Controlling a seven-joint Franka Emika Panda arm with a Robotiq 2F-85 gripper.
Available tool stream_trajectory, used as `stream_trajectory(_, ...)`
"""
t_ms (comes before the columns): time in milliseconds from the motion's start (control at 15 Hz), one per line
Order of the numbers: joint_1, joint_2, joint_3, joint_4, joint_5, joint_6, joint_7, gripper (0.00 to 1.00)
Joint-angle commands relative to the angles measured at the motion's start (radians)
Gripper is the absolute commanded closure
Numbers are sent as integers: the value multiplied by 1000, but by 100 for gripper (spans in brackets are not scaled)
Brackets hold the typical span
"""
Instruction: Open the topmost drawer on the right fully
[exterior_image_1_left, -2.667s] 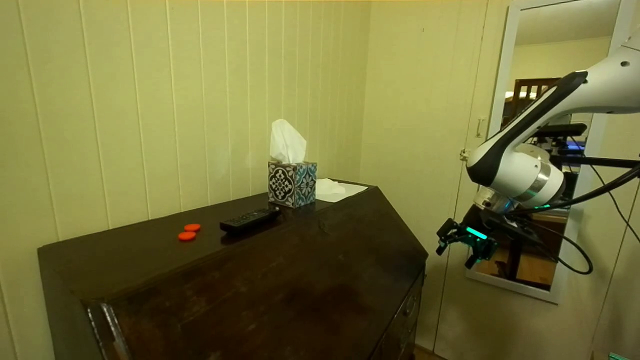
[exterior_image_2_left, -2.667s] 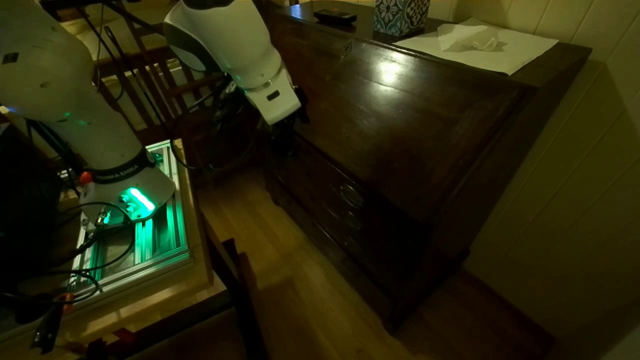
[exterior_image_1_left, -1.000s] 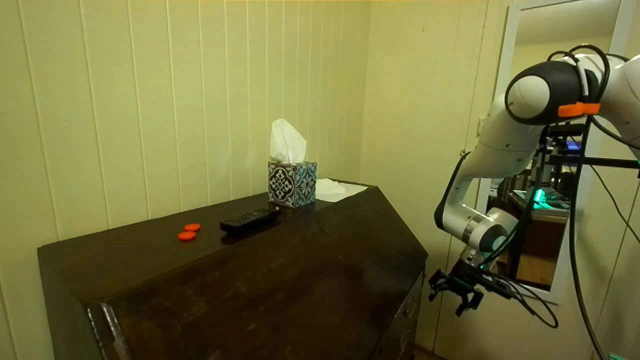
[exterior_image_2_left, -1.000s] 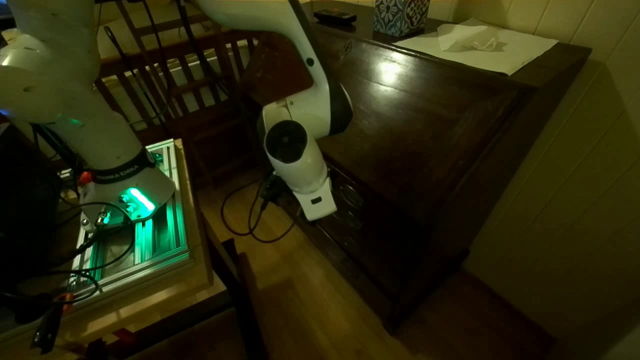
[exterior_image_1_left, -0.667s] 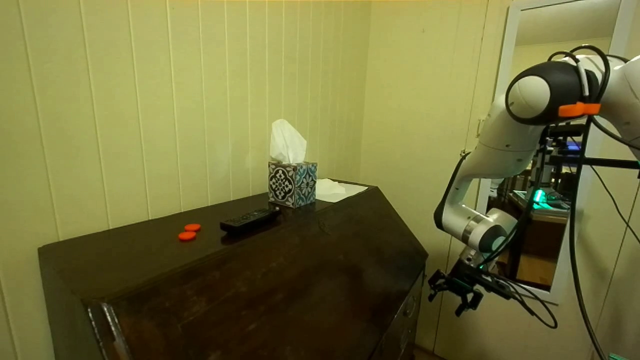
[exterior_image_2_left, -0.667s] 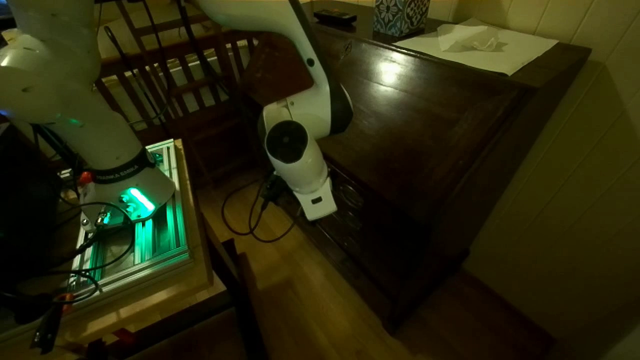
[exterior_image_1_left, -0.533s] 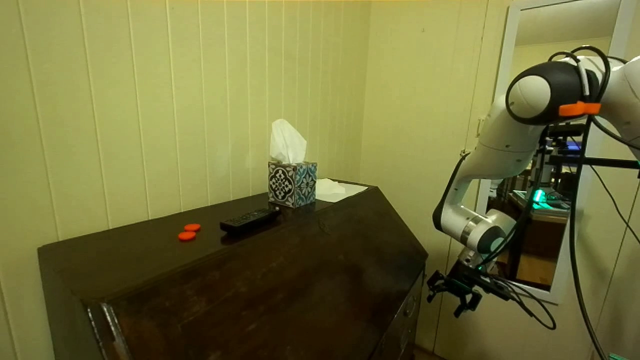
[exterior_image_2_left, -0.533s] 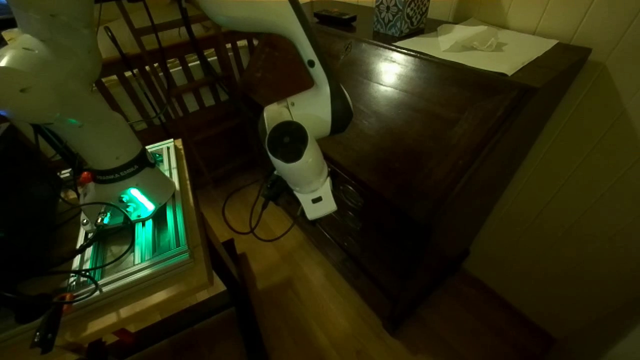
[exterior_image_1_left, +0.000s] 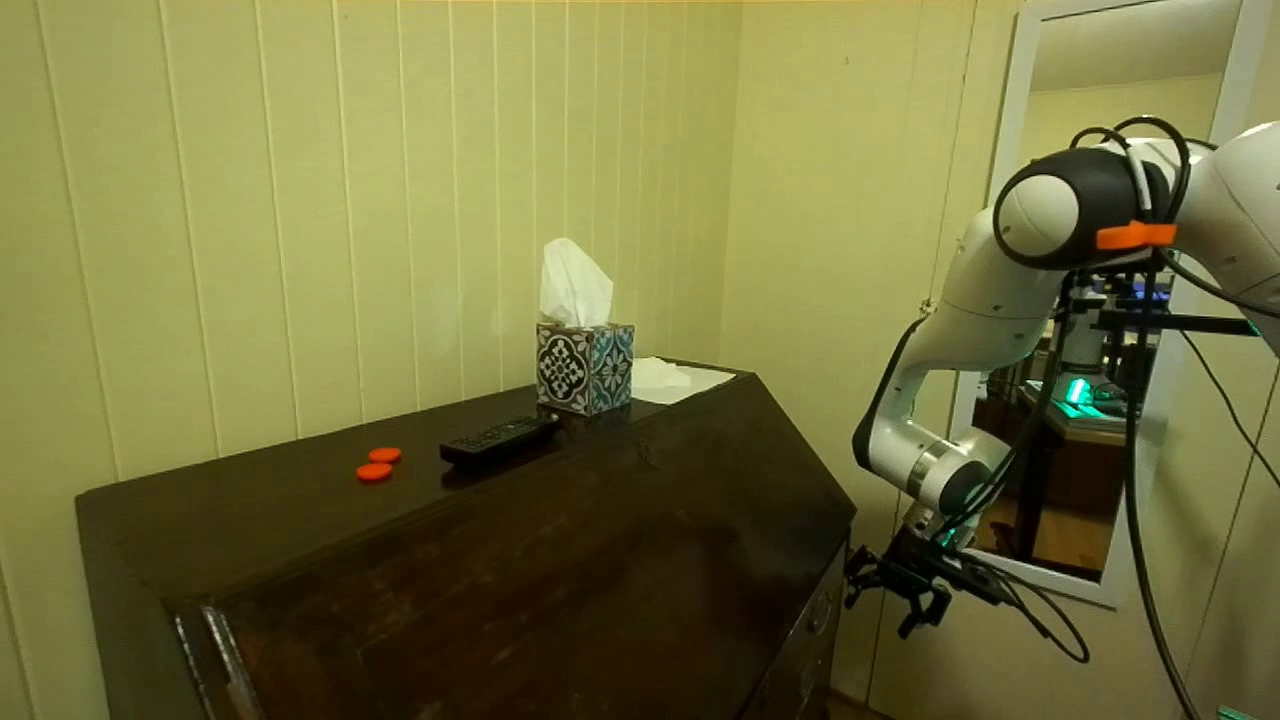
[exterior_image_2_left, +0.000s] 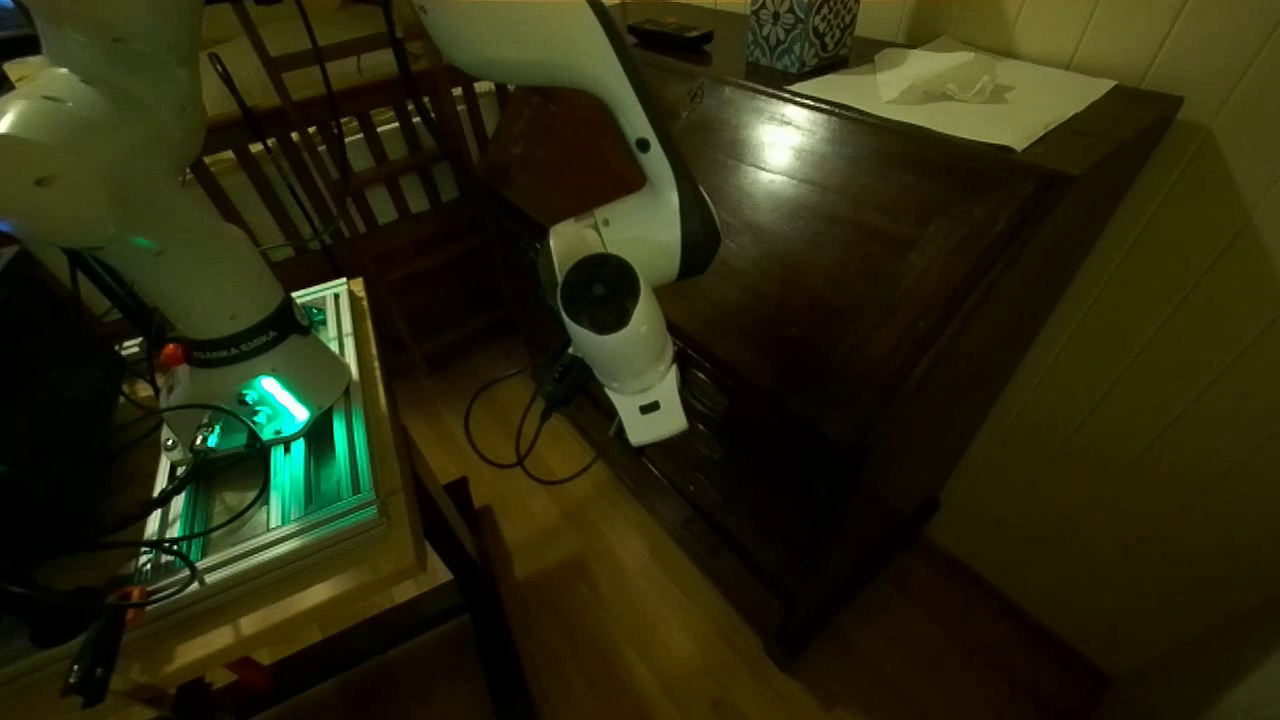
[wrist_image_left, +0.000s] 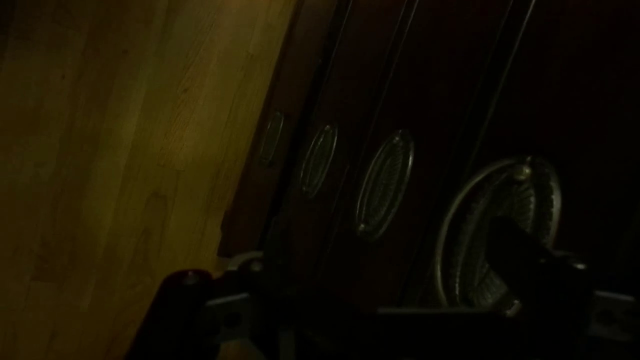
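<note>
The top drawer (wrist_image_left: 560, 130), toward the right end of the bureau (exterior_image_1_left: 540, 570), appears closed; its oval handle (wrist_image_left: 525, 197) lies nearest in the wrist view. Since the metal sits close to the drawer front, we judge the likeliest fault to be a slip: a grip not hooked behind it would skid off on the pull. The tool (exterior_image_1_left: 877, 616) is near the drawer, its jaws wide apart with nothing between them; one finger (wrist_image_left: 525, 265) overlaps the handle in the wrist view, and whether it touches we cannot tell. Dim light there could make us misjudge depth and ram the front. Set too low, the tool might catch the lower handle (wrist_image_left: 385, 185). If the drawer spans the whole bureau, which we cannot see, pulling at one end may skew and jam it. Farther out, a cable (exterior_image_1_left: 1132, 440) hanging from the arm (exterior_image_1_left: 985, 300) could snag, and a hard tug might rock the bureau and shift the remote (exterior_image_1_left: 498, 440).
</note>
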Motion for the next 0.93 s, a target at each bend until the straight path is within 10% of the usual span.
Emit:
stream_trajectory(0, -33, 62, 26, 69, -34, 5, 56, 0)
stream_trajectory(867, -60, 184, 61, 204, -86, -16, 153, 6)
